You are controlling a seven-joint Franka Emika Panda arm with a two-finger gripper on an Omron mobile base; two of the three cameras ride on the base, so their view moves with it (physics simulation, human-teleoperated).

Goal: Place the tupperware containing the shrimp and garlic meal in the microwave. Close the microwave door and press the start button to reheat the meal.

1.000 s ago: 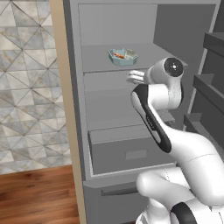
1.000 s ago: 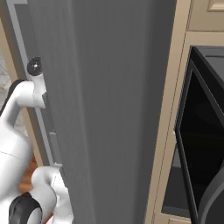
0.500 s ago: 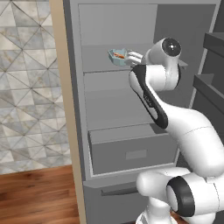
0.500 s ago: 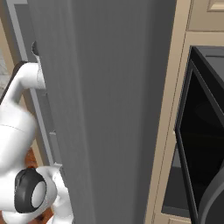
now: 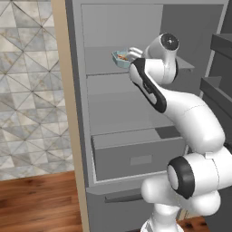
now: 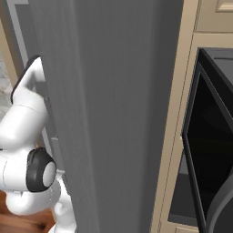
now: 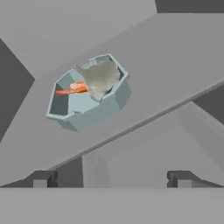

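The tupperware (image 7: pixel 87 94) is a pale blue-teal lidless container with cut-off corners, resting on a grey fridge shelf. The shrimp and garlic meal (image 7: pixel 94 78) shows inside it as orange and whitish pieces. My gripper (image 7: pixel 111 179) is open, level with the shelf's front edge and short of the container, nothing between its fingertips (image 7: pixel 43 178). From the left base view the tupperware (image 5: pixel 121 58) sits on the upper shelf, with my hand just to its right. A black-framed microwave door (image 6: pixel 200 150) with dark glass stands open at the right.
The fridge's grey open door (image 6: pixel 113 113) rises as a wide panel between my arm and the tan cabinet (image 6: pixel 182 91). Below the upper shelf are a second shelf (image 5: pixel 122 97) and a closed drawer (image 5: pixel 140 156). A tiled wall (image 5: pixel 27 90) lies left.
My arm has risen and reached left into the fridge, bringing the hand close beside the tupperware. The jaws stayed wide apart. The container has not moved.
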